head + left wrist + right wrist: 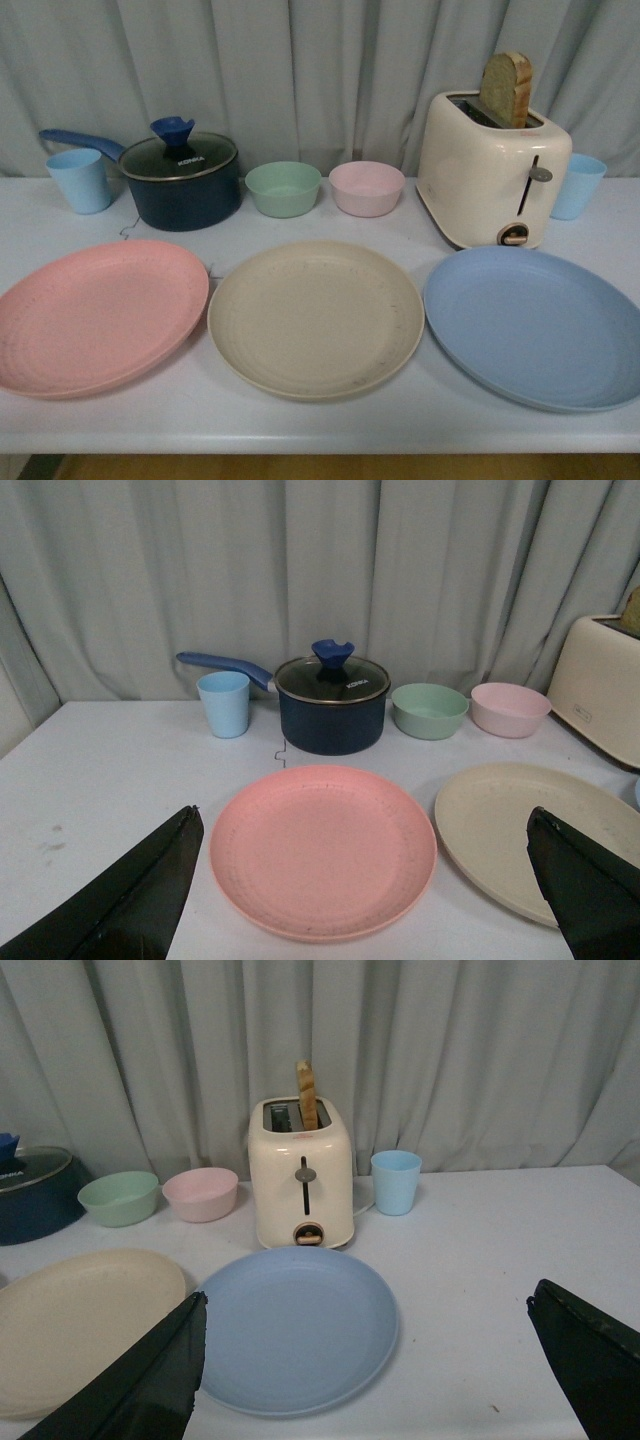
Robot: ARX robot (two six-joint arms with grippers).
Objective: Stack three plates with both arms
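Three large round plates lie flat in a row on the white table, none touching: a pink plate [95, 315] at the left, a beige plate [315, 318] in the middle, a light blue plate [535, 325] at the right. No arm shows in the front view. My left gripper [362, 825] is open and empty, held above and before the pink plate [322, 848], with the beige plate [530, 830] beside it. My right gripper [365, 1305] is open and empty above the light blue plate [290, 1328]; the beige plate [80, 1320] also shows there.
Along the back stand a light blue cup [80, 180], a dark blue lidded pot [182, 178] with its handle pointing left, a green bowl [283, 188], a pink bowl [366, 187], a cream toaster [490, 170] with bread in it, and another blue cup [577, 186]. A grey curtain hangs behind.
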